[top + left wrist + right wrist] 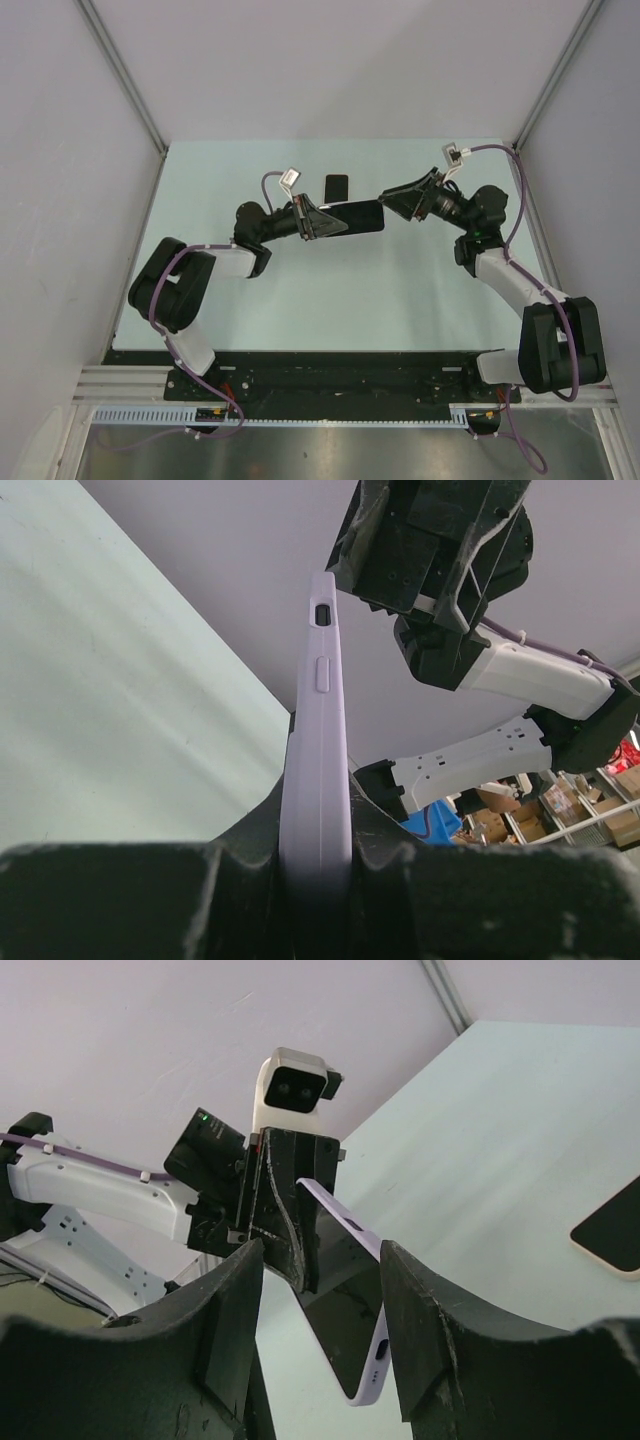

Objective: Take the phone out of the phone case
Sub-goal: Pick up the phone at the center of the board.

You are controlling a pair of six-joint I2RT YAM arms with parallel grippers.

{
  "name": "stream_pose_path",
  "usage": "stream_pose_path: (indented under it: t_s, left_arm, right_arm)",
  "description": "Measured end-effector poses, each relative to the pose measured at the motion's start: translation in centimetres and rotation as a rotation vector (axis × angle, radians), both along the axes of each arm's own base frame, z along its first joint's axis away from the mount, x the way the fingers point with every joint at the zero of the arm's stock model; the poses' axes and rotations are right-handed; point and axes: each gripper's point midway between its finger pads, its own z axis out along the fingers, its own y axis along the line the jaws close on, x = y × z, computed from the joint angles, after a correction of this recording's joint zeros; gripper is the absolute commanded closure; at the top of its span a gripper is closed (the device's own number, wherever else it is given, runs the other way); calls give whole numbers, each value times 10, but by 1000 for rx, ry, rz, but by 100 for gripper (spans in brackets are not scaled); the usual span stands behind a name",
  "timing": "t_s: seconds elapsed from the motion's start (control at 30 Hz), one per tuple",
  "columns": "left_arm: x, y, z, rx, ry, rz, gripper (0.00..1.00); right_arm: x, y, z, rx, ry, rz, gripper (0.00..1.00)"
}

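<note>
The phone case [362, 216] is lilac and hangs flat above the middle of the table, the phone's dark screen [345, 1310] showing inside it. My left gripper [322, 221] is shut on the case's left end; in the left wrist view both pads press the lilac edge [318, 710] between them. My right gripper [393, 204] is open at the case's free right end. In the right wrist view that end, with its port [380, 1352], sits between the fingers [322, 1250]. The right finger [420, 1310] is close against the case. The left finger stands apart from it.
A dark flat slab with a pale rim [336, 186] lies on the pale green table [300, 300] behind the held case, also seen on the table [610, 1228] in the right wrist view. White walls with metal rails enclose the table on three sides.
</note>
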Motion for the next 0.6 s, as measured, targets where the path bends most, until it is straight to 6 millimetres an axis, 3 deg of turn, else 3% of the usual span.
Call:
stream_pose_path:
  t_s: [0.43,0.6]
  left_arm:
    - [-1,0,0,-6,26,-3,100]
    - [-2,1,1,-8,31,-4,100]
  right_arm:
    - [8,6,-24,3,66,-6,49]
    - [6,7,-22,8,48,-1,55]
